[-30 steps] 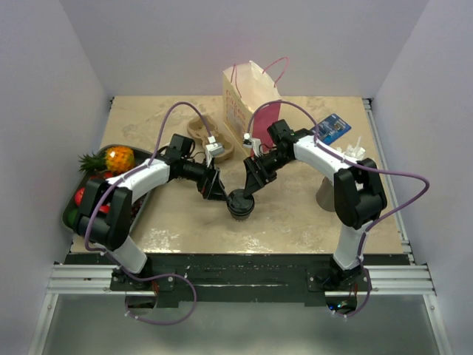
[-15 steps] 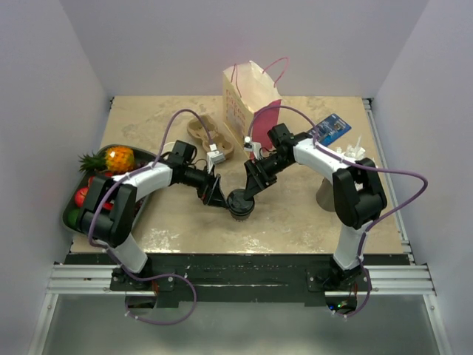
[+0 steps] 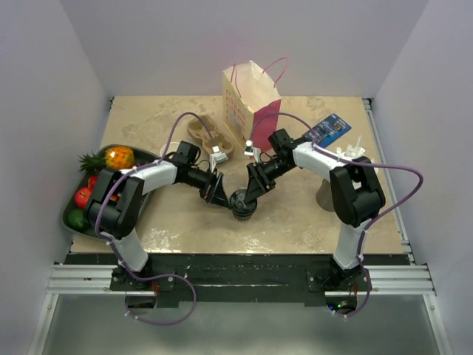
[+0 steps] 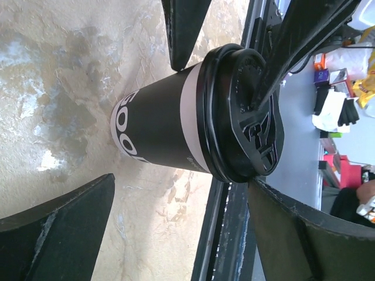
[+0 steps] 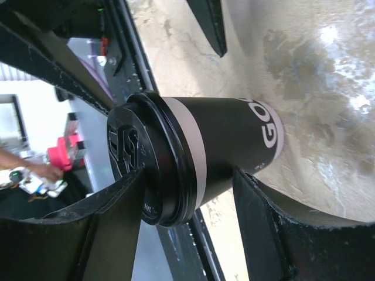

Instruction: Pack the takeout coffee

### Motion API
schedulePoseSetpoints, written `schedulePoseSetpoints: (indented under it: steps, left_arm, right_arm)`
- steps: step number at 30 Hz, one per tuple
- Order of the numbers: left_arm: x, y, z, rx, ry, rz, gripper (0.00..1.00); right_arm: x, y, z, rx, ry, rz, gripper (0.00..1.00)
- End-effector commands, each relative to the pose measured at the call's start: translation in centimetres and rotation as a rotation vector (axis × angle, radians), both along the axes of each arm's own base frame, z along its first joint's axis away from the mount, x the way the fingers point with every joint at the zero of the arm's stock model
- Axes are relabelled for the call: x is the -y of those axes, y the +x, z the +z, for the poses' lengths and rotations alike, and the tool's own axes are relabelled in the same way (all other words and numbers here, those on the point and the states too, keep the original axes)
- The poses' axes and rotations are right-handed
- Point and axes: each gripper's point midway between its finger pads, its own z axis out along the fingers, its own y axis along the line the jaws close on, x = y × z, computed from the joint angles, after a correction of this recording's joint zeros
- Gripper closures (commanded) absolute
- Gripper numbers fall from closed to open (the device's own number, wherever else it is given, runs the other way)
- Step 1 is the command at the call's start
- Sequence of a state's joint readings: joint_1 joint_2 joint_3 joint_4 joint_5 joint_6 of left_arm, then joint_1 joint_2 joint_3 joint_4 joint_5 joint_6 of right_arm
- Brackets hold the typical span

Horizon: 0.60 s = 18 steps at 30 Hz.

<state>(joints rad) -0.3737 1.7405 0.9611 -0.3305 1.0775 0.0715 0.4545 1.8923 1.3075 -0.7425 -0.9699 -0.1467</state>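
Note:
The takeout coffee (image 3: 242,204), a dark cup with a pale band and a black lid, stands upright at the table's near middle. My right gripper (image 3: 250,191) reaches down to it from the back right. In the right wrist view the fingers stand on either side of the cup, and the right gripper (image 5: 188,175) is still part open. My left gripper (image 3: 216,194) hangs just left of the cup, open. In its own view the cup (image 4: 170,129) lies beyond the left gripper (image 4: 181,234), untouched.
A paper bag (image 3: 251,100) with pink handles stands open at the back. A cardboard cup carrier (image 3: 207,137) lies left of it. A tray of fruit (image 3: 89,194) fills the left edge. A blue card (image 3: 330,129) and a grey cone shape (image 3: 325,196) sit at the right.
The right gripper's fingers have closed partway around the cup. The left arm has shifted slightly toward the cup and stayed open. The cup has barely moved.

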Motion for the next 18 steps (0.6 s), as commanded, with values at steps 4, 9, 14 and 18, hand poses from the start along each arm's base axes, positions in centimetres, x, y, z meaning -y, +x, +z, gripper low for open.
schedulePoseSetpoints:
  steps: [4,9,14,18]
  left_arm:
    - [-1.0,3.3,-4.1,0.070,0.195,0.072,0.05]
    - [-0.6,3.1,-0.7,0.148,0.072,0.034,0.04]
    - [0.0,1.6,3.3,0.201,-0.114,-0.067,0.02]
    - [0.8,1.8,4.7,0.184,-0.174,-0.092,0.01]
  right_arm:
    - [0.4,-0.8,-3.1,-0.008,0.004,0.062,0.32]
    - [-0.1,-0.2,-0.2,-0.004,0.137,0.084,0.23]
    - [0.6,0.7,1.4,-0.017,0.193,0.076,0.19]
    - [0.7,0.4,2.0,0.002,0.218,0.110,0.17]
